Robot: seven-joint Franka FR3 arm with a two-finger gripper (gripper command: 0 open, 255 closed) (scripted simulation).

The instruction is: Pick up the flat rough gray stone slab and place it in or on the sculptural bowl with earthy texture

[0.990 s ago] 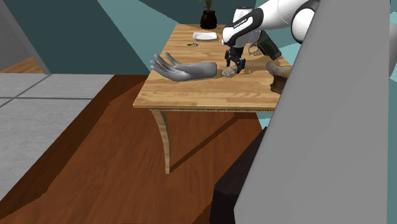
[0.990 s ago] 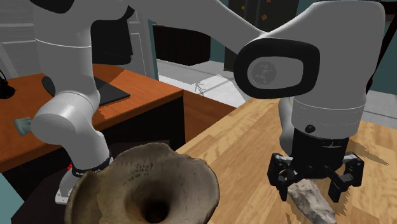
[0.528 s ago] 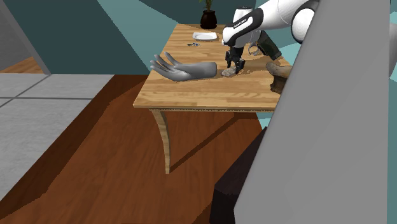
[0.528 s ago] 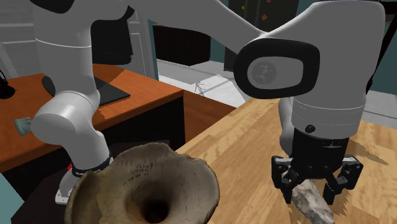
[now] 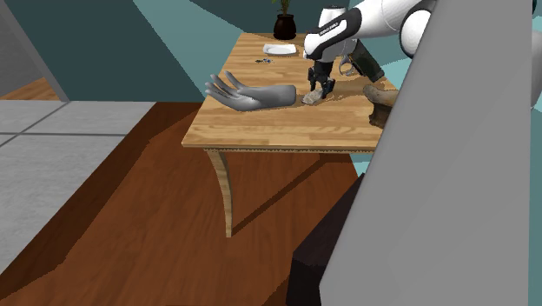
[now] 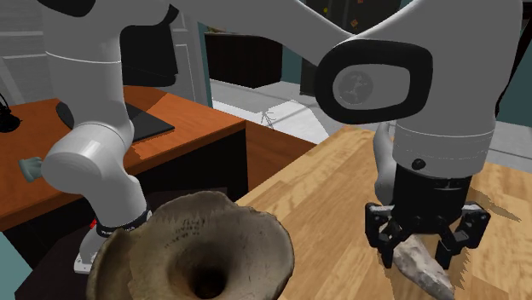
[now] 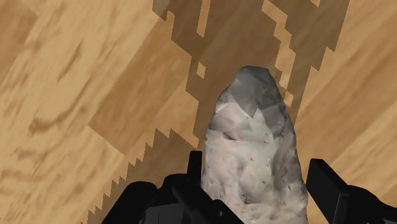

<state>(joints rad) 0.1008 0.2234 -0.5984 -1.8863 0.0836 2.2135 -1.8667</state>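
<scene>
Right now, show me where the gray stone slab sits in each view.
Shoulder view: stone slab on the wooden table, upper right, beside the gray hand sculpture.
Second exterior view: lower right, under the gripper.
Wrist view: centre, over the wooden table.
Shared landmark: the black gripper at the slab.

Shoulder view far and high, second exterior view low at the same table (image 5: 261, 130), wrist view nearest.
</scene>
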